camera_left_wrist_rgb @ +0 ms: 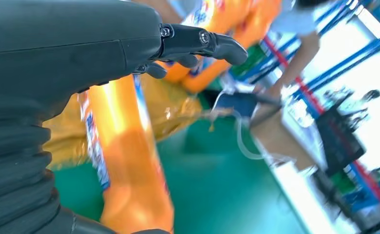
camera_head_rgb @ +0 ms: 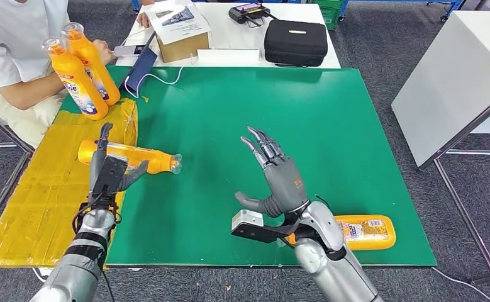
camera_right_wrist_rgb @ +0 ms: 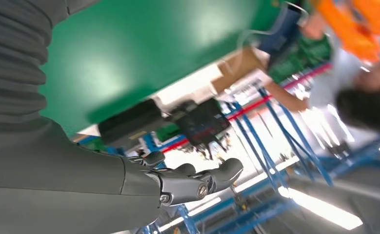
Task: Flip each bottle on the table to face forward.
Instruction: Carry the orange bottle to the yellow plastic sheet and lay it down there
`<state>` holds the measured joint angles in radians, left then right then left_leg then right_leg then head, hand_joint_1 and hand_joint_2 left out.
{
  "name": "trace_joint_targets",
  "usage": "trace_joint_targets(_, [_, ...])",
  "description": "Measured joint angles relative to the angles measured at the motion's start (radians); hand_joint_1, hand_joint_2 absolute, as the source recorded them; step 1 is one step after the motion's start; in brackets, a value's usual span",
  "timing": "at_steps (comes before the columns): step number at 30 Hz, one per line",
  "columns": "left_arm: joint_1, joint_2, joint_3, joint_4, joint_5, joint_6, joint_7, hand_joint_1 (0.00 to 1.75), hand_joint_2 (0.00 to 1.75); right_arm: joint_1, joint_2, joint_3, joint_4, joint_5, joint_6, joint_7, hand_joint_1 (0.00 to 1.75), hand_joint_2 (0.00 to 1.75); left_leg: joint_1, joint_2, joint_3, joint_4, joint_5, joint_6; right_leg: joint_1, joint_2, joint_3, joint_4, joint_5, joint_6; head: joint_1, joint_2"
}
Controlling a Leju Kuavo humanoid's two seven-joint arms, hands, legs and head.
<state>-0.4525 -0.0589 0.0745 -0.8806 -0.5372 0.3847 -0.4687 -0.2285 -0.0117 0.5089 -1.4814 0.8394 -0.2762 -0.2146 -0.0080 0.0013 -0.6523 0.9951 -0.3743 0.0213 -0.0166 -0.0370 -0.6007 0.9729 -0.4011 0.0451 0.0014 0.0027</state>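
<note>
Reaching over the lying bottle (camera_head_rgb: 132,156), the left hand (camera_head_rgb: 109,171) is sitting at about nine o'clock of the green mat (camera_head_rgb: 330,126), its fingers spread wide above the orange body and its thumb angling toward the neck side. Whether any finger is actually touching the plastic cannot be told; in the left wrist view the bottle (camera_left_wrist_rgb: 129,165) is running close under the palm (camera_left_wrist_rgb: 70,53) with the fingers (camera_left_wrist_rgb: 212,44) extended past it, not wrapped. This bottle is lying on its side across the edge where the yellow packaging (camera_head_rgb: 34,207) meets the mat, cap pointing toward three o'clock.

The right hand (camera_head_rgb: 273,176) is hovering near the mat's centre, fingers apart and holding nothing. A second lying bottle (camera_head_rgb: 365,231) is resting at roughly five o'clock, partly behind the right forearm, label side up. Two upright bottles (camera_head_rgb: 82,69) are standing at ten o'clock, just beside a seated person (camera_head_rgb: 16,56).

Judgement: the step in hand is the grasp on the nine o'clock bottle, not yet secured. Doing it well is calling for the palm to settle squarely on the widest part of the body, thumb and fingers closing on opposite flanks, away from the tapering neck. The smooth, rounded plastic is likely to roll under a one-sided press, so closing evenly before any lift or turn is advisable.
</note>
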Motion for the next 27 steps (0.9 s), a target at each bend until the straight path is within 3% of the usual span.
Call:
trace_joint_targets(5, [0.057,-0.007,0.003,-0.129,0.05,-0.015,-0.002,0.0,1.75,0.012,-0.04,0.002,0.016,0.035,0.06,0.016,0.0,1.75,0.0,0.0,-0.001,0.0,0.0,0.0,0.0,0.0,-0.001,0.0,0.0,0.0,0.0,0.0])
trace_joint_targets(10, [0.123,-0.02,-0.006,-0.237,0.085,-0.064,0.007,0.0,1.75,0.05,-0.156,0.012,0.028,0.013,0.166,-0.022,0.0,1.75,0.0,-0.003,-0.002,0.0,0.0,0.0,-0.001,-0.001,-0.001,-0.001,0.0,0.0,0.0,0.0])
trace_joint_targets(16, [0.167,-0.042,-0.047,-0.282,0.097,-0.089,0.01,0.0,1.75,0.113,-0.282,-0.003,0.023,-0.042,0.203,-0.05,0.0,1.75,-0.001,-0.004,-0.002,0.0,-0.001,0.001,-0.001,-0.002,-0.001,-0.002,0.0,0.001,0.0,0.0])
trace_joint_targets(27, [0.178,-0.059,-0.072,-0.304,0.099,-0.091,0.011,0.0,1.75,0.145,-0.339,-0.021,0.005,-0.048,0.214,-0.048,0.0,1.75,0.0,-0.002,-0.002,0.0,-0.001,0.001,0.0,-0.002,-0.001,-0.001,0.0,0.001,0.0,0.0])
